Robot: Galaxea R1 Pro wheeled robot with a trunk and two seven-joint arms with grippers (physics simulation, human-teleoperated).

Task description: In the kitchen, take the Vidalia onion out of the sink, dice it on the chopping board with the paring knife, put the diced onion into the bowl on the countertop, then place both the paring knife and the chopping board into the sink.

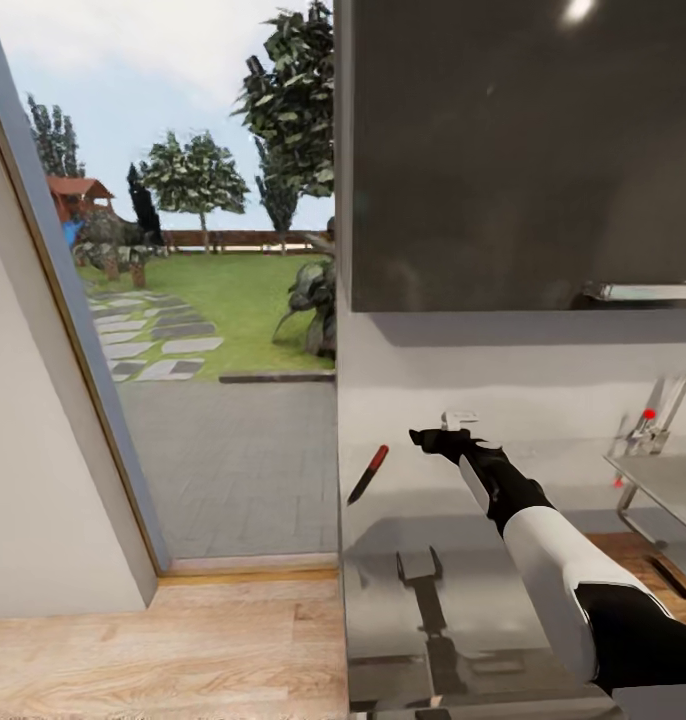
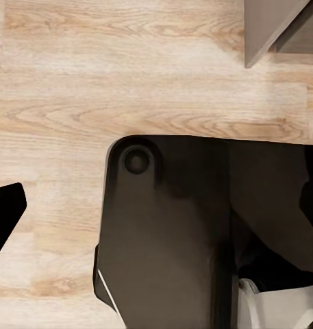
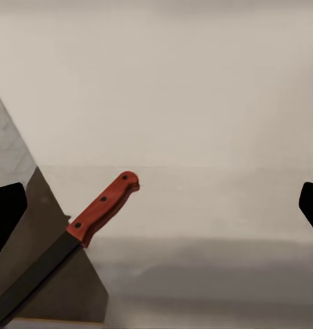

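Glossy grey countertop (image 1: 483,600), paring knife (image 1: 368,473) at its far-left edge

Pale wood-plank floor (image 1: 153,650), white wall (image 1: 43,480), open doorway (image 1: 183,300) onto lawn, trees, grey paving, dark wall cabinet (image 1: 523,150) mounted above.

Head and right wrist views share the paring knife (image 1: 368,473)

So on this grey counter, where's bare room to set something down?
The countertop is bare from the paring knife at its left edge rightward, past the right gripper, to the chopping board and sink. That left edge is occupied; the knife overhangs it.
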